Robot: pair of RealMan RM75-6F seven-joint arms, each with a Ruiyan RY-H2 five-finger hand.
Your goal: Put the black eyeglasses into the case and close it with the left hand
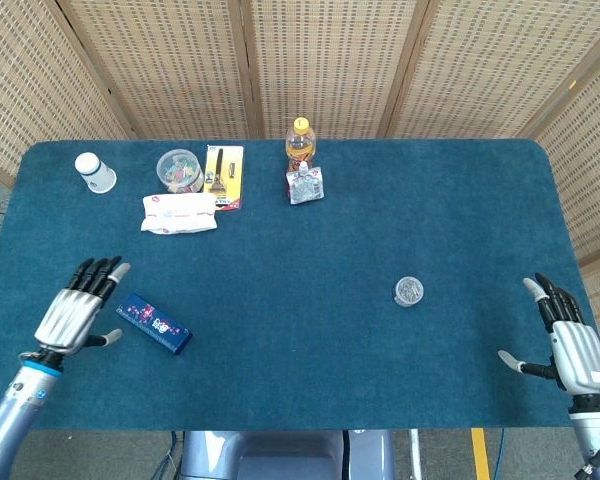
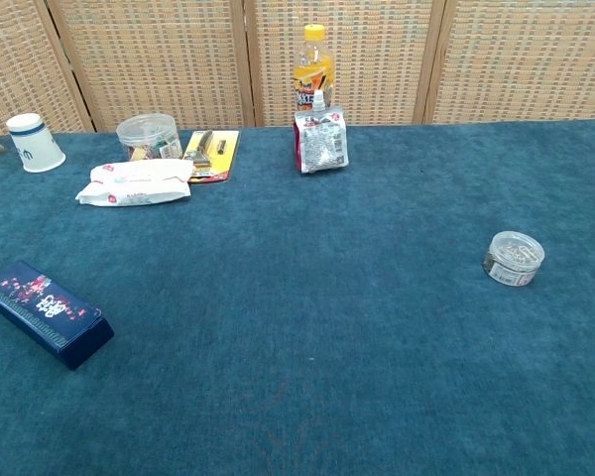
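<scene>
Lying closed on table [image 1: 310,260], case [image 1: 154,323] just beside empty left hand [image 1: 72,312]
</scene>
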